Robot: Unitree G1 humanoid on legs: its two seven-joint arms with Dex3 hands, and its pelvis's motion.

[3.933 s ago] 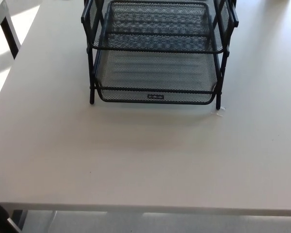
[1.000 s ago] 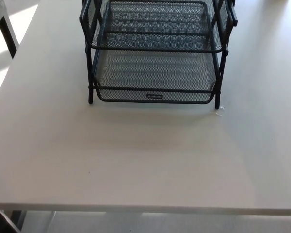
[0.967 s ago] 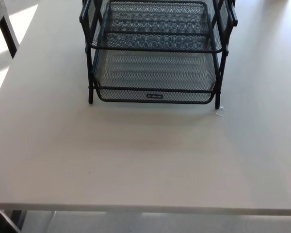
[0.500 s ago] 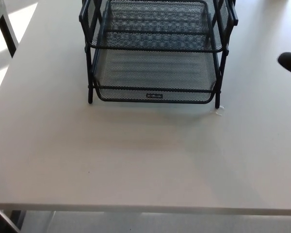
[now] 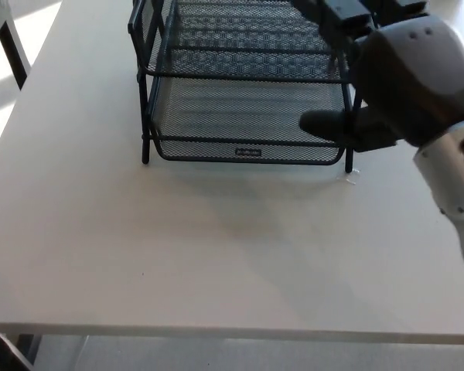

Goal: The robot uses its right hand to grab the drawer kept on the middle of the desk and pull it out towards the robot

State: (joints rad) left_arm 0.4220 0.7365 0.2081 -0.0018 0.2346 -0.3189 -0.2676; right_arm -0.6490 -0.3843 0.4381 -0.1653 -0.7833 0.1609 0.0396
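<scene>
Drawer: black mesh drawer (image 5: 247, 116) sits low in its rack (image 5: 145, 93), on the far middle of the table (image 5: 216, 255), pushed in.
Right hand: the right hand (image 5: 348, 69) reaches in from the right over the rack's right side; thumb (image 5: 325, 124) pokes left just above the drawer's front right corner. Fingers spread, holding nothing as far as I can see.
Left hand: just a bit in view at the bottom left corner.
Doing it well: drop the fingers over the front rim (image 5: 247, 142), close firmly, then pull straight toward the near edge so the rack stays put.
</scene>
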